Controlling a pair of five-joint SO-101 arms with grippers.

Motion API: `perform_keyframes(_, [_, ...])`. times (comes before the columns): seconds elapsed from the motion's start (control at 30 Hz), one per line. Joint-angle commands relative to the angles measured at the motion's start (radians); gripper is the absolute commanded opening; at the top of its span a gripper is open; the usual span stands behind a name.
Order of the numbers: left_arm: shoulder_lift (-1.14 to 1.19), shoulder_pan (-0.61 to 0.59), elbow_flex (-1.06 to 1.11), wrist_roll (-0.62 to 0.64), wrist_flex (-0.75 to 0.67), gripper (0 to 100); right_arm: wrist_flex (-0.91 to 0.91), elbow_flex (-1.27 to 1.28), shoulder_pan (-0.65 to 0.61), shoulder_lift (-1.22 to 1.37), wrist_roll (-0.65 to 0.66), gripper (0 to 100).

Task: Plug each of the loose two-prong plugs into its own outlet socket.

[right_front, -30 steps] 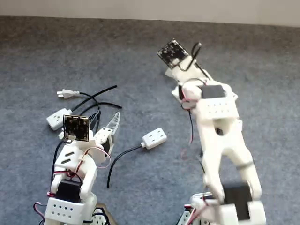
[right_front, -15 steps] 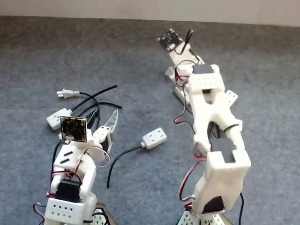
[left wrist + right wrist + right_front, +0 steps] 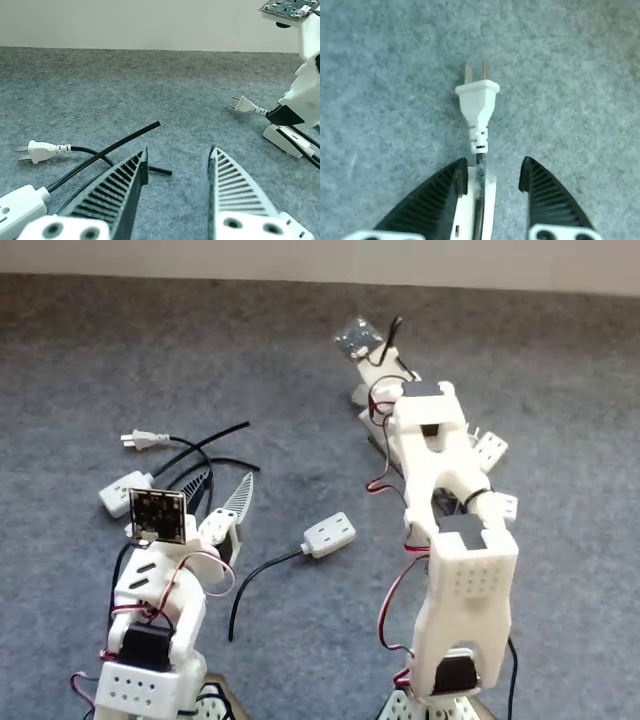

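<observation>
No text, number, label or sign can be read anywhere. The circuit board point(image 3: 160, 513) on the near left arm's wrist and the circuit board point(image 3: 358, 337) on the far right arm carry only specks too small to make out, and the white plug point(image 3: 477, 107) and outlet socket point(image 3: 328, 534) show plain faces

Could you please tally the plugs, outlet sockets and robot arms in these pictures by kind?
Two-prong plugs: 2 (left plug, right plug)
Outlet sockets: 3 (left socket, centre socket, right socket)
Arms: 2 (left arm, right arm)
Total: 7. Two white pieces beside the right arm are too hidden to name.
</observation>
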Motion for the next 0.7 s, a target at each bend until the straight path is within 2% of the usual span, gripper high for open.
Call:
perform_keyframes(0.0, [0.002,-0.008,0.016,-0.005,-0.021,21,-0.019,-0.048,0.035,0.012,0.014,16.0])
perform_keyframes(0.1, [0.002,-0.008,0.016,-0.005,-0.02,21,-0.019,-0.048,0.051,0.036,0.014,6.7])
perform_keyframes(0.33, [0.002,-0.008,0.016,-0.005,-0.02,21,0.007,-0.084,0.12,0.035,0.015,6.1])
perform_keyframes(0.47, [0.002,-0.008,0.016,-0.005,-0.02,21,0.197,-0.282,0.162,0.035,0.012,6.0])
perform_keyframes(0.67, [0.002,-0.008,0.016,-0.005,-0.021,21,0.552,-0.713,0.177,0.036,0.009,6.0])
